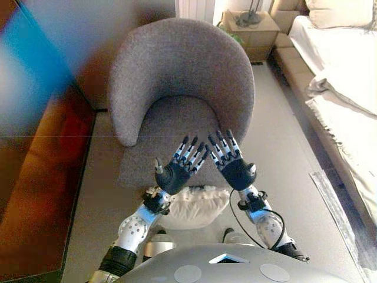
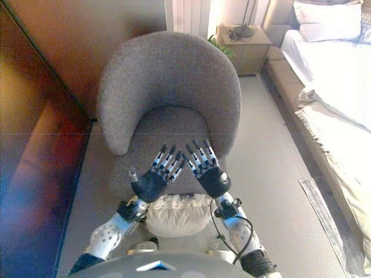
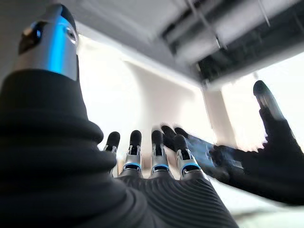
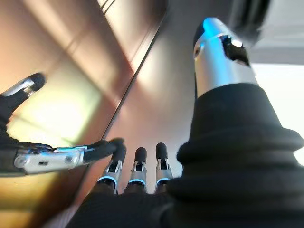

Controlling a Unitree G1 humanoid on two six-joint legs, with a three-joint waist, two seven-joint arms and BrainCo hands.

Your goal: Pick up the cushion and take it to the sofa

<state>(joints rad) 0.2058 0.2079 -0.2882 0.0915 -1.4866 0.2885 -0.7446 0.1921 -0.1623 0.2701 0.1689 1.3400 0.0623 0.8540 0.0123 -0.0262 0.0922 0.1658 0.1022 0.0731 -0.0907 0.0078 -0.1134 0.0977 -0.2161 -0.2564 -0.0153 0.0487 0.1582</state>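
Lying under both empty, straight-fingered hands (image 1: 177, 172) (image 1: 235, 168), the cushion (image 1: 191, 206) looks white, puffy.

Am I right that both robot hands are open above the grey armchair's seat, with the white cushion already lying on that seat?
Not quite. The left robot hand and right robot hand are open over the grey armchair, but the white cushion lies on the floor in front of the chair, under the wrists; the seat is bare. The right eye view shows this.
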